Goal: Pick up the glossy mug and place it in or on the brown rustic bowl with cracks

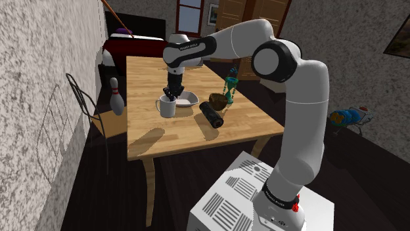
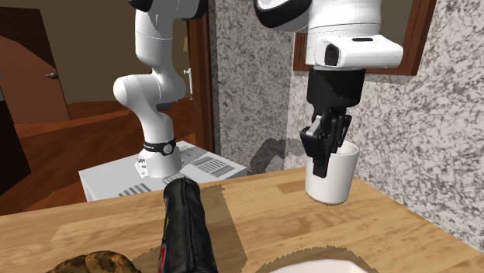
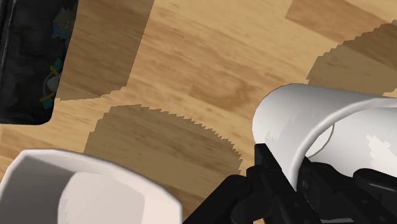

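— Stand [image 1: 259, 197] up front is carrying the arm. What is lying beyond it on the table [image 1: 171, 134]?
— A black roll [image 1: 211, 117], then the white mug [image 1: 166, 107] mid-table. The gripper [image 1: 173, 94] is clamping its rim, one finger reaching inside.
— And the cracked brown bowl [image 1: 217, 101]?
— It is sitting near the mug, with a white dish [image 1: 188, 99] lying between them.

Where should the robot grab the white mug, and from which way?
By the rim, coming down from above. The white mug stands upright, mouth open upward, so one of the jaws fits inside and one outside, pinching the thin wall. They seem placed that way now.
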Motion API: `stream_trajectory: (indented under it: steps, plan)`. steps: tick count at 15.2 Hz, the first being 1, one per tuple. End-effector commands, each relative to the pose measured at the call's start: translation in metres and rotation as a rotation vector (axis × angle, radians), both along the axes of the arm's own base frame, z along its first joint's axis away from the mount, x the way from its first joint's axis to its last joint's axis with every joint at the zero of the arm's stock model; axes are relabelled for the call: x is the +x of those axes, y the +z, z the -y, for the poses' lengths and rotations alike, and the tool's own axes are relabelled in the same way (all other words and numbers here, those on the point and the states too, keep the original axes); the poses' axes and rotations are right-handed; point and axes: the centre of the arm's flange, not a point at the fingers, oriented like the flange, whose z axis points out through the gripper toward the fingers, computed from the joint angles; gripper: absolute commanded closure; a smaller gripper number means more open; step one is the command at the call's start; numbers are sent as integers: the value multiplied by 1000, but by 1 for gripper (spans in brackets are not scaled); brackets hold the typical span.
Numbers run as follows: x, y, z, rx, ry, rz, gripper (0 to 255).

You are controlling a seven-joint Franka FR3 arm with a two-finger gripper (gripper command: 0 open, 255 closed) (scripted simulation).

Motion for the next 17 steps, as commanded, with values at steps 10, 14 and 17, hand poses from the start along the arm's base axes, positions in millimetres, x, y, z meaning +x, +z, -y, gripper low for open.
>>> stream_trajectory:
  steps: [10, 14, 17]
  plan:
    - [0, 58, 0, 0, 0, 0, 255]
    - [0, 79, 0, 0, 0, 0, 255]
    - [0, 95, 0, 0, 0, 0, 255]
